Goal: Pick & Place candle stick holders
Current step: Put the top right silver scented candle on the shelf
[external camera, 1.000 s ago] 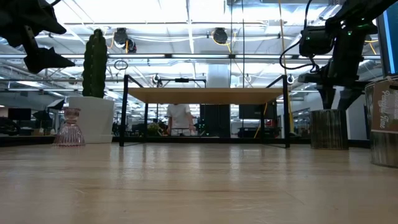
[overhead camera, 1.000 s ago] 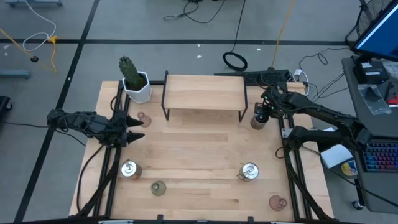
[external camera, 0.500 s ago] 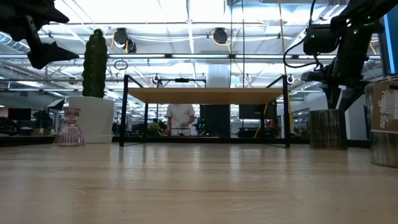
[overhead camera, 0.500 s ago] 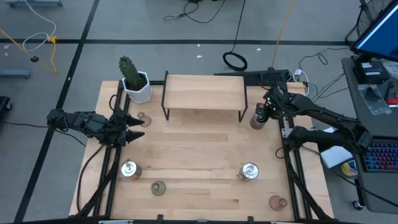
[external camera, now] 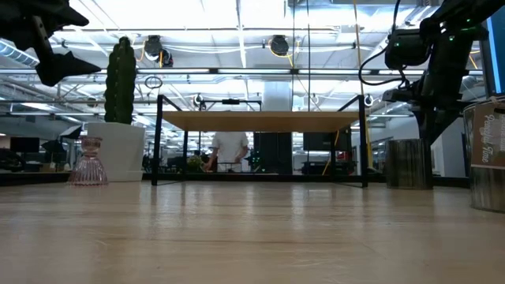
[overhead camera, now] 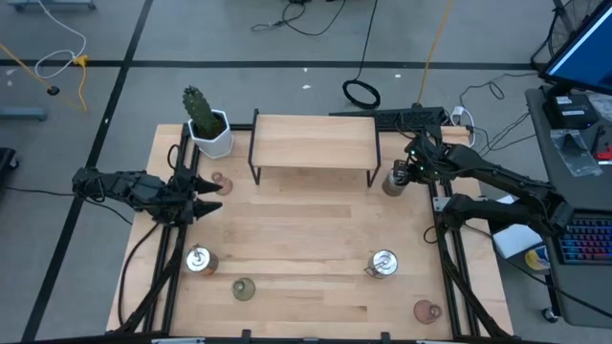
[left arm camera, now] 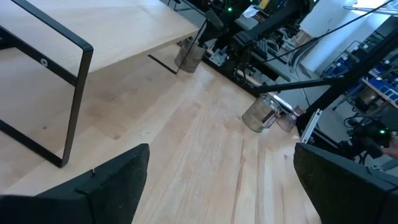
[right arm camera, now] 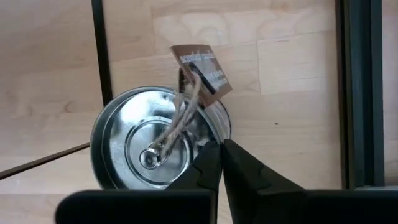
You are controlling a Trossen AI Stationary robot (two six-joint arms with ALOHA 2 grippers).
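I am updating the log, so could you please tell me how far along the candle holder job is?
Done: nothing visibly; the shelf is bare. In hand: the right end effector pinches the rim of one silver holder beside the shelf. Remaining: five holders on the table; left end effector waits open.

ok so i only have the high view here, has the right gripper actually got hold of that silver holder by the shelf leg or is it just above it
observer: it has hold. the right wrist view shows the right gripper shut on the rim of the silvery holder, pinching its wall.
operator: is it off the table
observer: doesn't look like it. in the low view its base sits level with the tabletop, with no gap showing.
operator: and the left one
observer: the low view shows the left gripper hanging open, well above the pink glass holder.
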